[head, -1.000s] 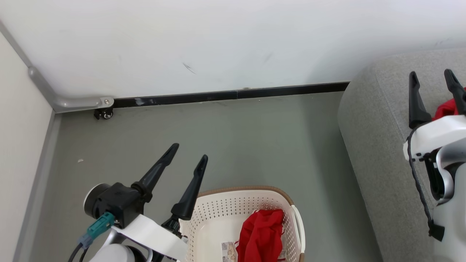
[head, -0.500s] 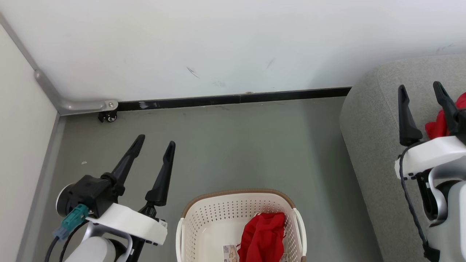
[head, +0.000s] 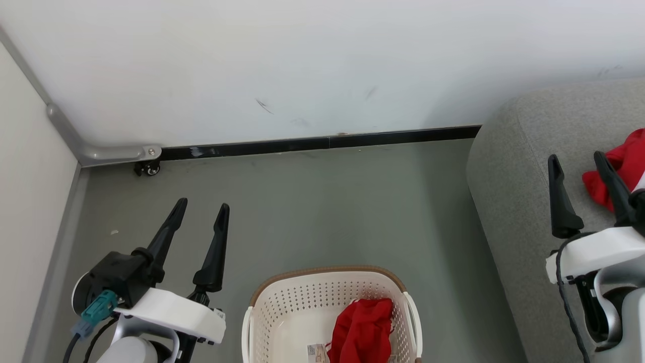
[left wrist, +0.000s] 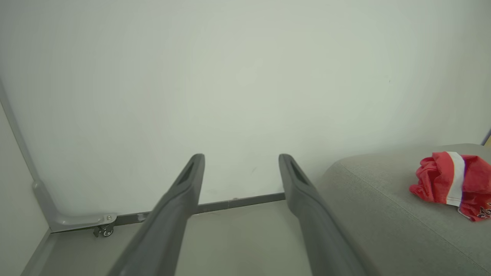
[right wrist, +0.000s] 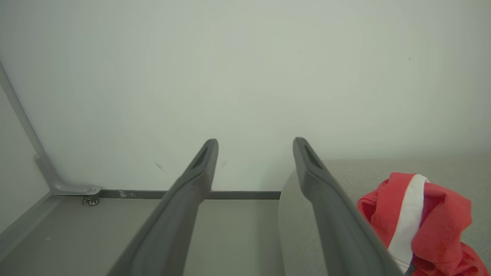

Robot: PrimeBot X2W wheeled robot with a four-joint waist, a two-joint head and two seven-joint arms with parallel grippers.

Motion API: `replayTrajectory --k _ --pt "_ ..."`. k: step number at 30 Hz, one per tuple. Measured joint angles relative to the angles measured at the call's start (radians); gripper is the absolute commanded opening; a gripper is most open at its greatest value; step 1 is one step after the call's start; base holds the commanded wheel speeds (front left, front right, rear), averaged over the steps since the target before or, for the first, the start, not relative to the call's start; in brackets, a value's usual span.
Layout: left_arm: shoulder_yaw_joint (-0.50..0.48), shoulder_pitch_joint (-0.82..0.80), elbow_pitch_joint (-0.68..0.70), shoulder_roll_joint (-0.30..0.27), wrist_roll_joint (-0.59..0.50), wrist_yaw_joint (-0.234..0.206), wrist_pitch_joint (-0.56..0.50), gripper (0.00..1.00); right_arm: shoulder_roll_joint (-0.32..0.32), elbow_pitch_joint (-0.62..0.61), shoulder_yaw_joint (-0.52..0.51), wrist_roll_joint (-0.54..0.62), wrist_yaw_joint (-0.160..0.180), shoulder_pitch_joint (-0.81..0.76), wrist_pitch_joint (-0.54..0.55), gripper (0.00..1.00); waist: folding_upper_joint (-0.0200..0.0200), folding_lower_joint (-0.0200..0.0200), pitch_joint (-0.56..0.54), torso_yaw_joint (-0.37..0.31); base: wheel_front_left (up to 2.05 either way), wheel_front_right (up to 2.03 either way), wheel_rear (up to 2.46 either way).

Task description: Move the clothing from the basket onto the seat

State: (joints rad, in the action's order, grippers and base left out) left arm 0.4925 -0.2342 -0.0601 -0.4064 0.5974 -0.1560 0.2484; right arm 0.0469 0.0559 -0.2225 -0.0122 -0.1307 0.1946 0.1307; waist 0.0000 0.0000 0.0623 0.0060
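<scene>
A cream-white basket (head: pixel 282 302) with a brown rim sits on the floor at the bottom centre of the head view. One crumpled red piece of clothing (head: pixel 363 330) lies inside it. A second red piece of clothing (head: pixel 617 169) (left wrist: pixel 452 184) (right wrist: pixel 418 218) with a white stripe rests on the grey seat (head: pixel 514 176) (left wrist: pixel 383 214) at the right. My left gripper (head: pixel 201 206) (left wrist: pixel 241 157) is open and empty above the floor, left of the basket. My right gripper (head: pixel 577 159) (right wrist: pixel 255 142) is open and empty over the seat, just left of the garment there.
A white wall with a black baseboard (head: pixel 322 143) runs across the back. A grey panel with a small caster wheel (head: pixel 146 169) closes the left side. Bare grey floor (head: pixel 327 201) lies between the basket, the wall and the seat.
The left gripper moved leftward off the basket's rim and the right one drew back toward me, away from the garment on the seat. The head camera shifted slightly.
</scene>
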Motion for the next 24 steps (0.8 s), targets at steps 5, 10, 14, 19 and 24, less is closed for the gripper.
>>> replayTrajectory --k 5,10,14,19,24 --pt "-0.019 0.018 -0.015 0.012 0.008 -0.012 0.000 1.00 -0.001 -0.012 0.000 -0.036 0.000 -0.031 -0.004 1.00 0.0000 -0.0001 -0.012 -0.003 0.00 0.00 0.00" --pt "-0.041 0.039 -0.021 0.025 0.007 -0.030 0.001 1.00 -0.003 -0.023 -0.001 -0.047 0.000 -0.059 -0.007 1.00 0.0000 0.0000 -0.025 -0.003 0.00 0.00 0.00" --pt "-0.055 0.057 -0.026 0.029 0.006 -0.042 0.003 1.00 -0.004 -0.034 -0.001 -0.052 0.000 -0.082 -0.007 1.00 0.0000 -0.0001 -0.034 -0.001 0.00 0.00 0.00" --pt "-0.074 0.071 -0.030 0.030 0.004 -0.055 0.003 1.00 -0.004 -0.054 0.000 -0.063 0.000 -0.098 -0.007 1.00 0.0000 0.0000 -0.044 0.003 0.00 0.00 0.00" --pt "-0.087 0.078 -0.036 0.031 -0.002 -0.055 0.003 1.00 -0.005 -0.063 0.000 -0.077 0.000 -0.118 -0.007 1.00 0.0000 0.0000 -0.053 0.009 0.00 0.00 0.00"
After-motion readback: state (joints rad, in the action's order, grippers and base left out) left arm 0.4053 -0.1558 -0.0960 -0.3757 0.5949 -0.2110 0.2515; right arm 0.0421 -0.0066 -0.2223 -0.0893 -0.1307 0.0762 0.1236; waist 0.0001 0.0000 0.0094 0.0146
